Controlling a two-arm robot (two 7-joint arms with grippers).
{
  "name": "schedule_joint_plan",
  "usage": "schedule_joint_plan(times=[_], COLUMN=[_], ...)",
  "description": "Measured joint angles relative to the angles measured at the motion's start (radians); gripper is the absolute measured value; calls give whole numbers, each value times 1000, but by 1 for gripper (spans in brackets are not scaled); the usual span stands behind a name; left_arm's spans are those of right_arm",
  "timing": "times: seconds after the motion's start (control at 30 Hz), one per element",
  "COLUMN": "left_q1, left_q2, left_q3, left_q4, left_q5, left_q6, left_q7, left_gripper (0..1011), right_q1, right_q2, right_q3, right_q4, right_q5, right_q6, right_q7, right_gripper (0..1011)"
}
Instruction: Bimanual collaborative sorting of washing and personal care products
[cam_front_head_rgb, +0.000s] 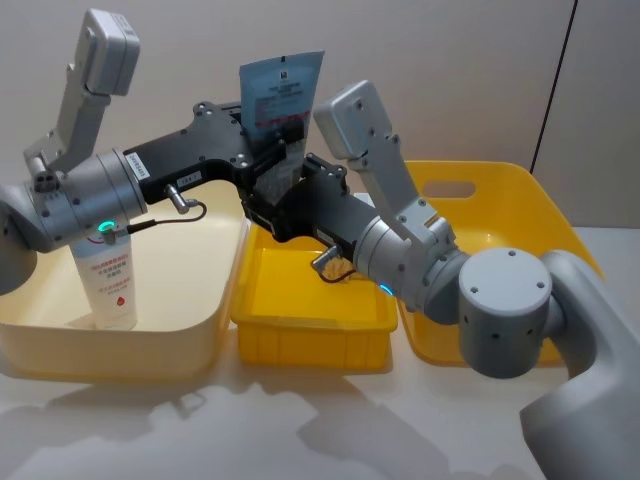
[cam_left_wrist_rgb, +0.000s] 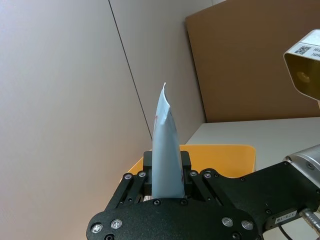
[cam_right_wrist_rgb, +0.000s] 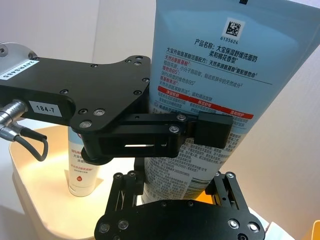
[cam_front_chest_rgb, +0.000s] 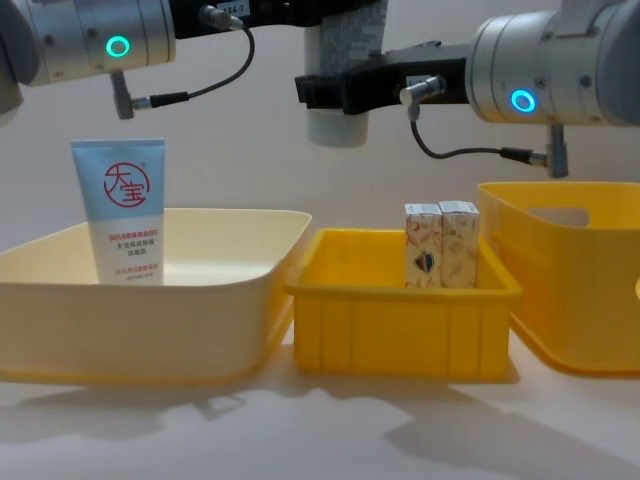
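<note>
A light-blue tube (cam_front_head_rgb: 282, 85) with printed text stands upright in the air above the middle yellow bin (cam_front_head_rgb: 310, 325), its white cap (cam_front_chest_rgb: 337, 125) pointing down. My left gripper (cam_front_head_rgb: 268, 135) is shut across the tube's middle (cam_left_wrist_rgb: 165, 150). My right gripper (cam_right_wrist_rgb: 177, 187) sits just below it, with its fingers (cam_right_wrist_rgb: 127, 187) closing on both sides of the tube's lower part (cam_right_wrist_rgb: 175, 175). A second tube with a red circle logo (cam_front_chest_rgb: 120, 210) stands in the cream tub (cam_front_chest_rgb: 150, 310). Two small cream boxes (cam_front_chest_rgb: 440, 245) stand in the middle bin (cam_front_chest_rgb: 400, 320).
A large yellow tub (cam_front_head_rgb: 500, 190) sits on the right, touching the middle bin. The three containers stand in a row on a white table (cam_front_head_rgb: 250, 430), which has free room in front. A plain wall stands close behind.
</note>
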Motion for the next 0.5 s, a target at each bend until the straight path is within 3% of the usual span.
schedule_joint_plan(times=[0.5], left_q1=[0], left_q2=[0], left_q3=[0], left_q4=[0], left_q5=[0], left_q6=[0], left_q7=[0], left_gripper=[295], right_q1=[1], right_q2=[-1], right_q3=[-2], right_q4=[2], right_q5=[-3], right_q6=[-1], right_q7=[-2], right_gripper=[601])
